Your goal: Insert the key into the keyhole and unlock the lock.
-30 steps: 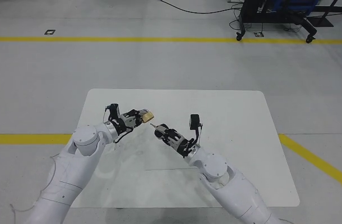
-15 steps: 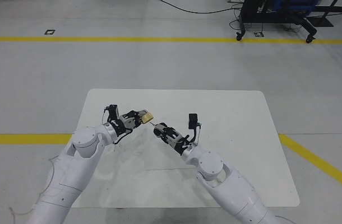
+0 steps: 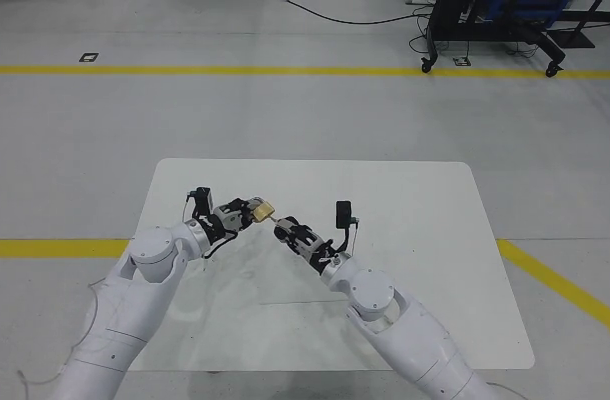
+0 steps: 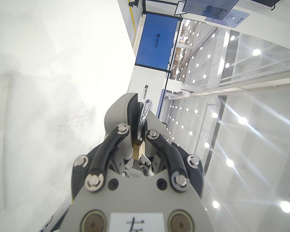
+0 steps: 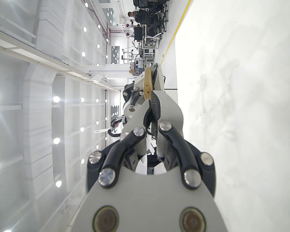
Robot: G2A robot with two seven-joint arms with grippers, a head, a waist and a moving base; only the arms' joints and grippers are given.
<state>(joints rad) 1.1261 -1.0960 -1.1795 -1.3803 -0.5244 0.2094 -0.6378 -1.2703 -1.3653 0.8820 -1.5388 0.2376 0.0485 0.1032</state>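
Padlock (image 3: 261, 209) clamped in labelled left gripper (image 4: 142, 114), right gripper (image 5: 151, 100) pinching key (image 5: 147, 95) beside it

One brass padlock (image 3: 262, 209) sat in the left jaws and one key (image 3: 275, 221) in the right jaws, above one desk (image 3: 415, 200).

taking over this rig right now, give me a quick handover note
Left tool: shut on the lock, gripping it by the shackle, with the brass body held in the air above the table.
Right tool: shut on the key, held up against the end of the lock's body.
Done: both things are picked up and brought together.
To do: I cannot tell whether the key is in the keyhole. Seat it fully, then turn it to unlock.
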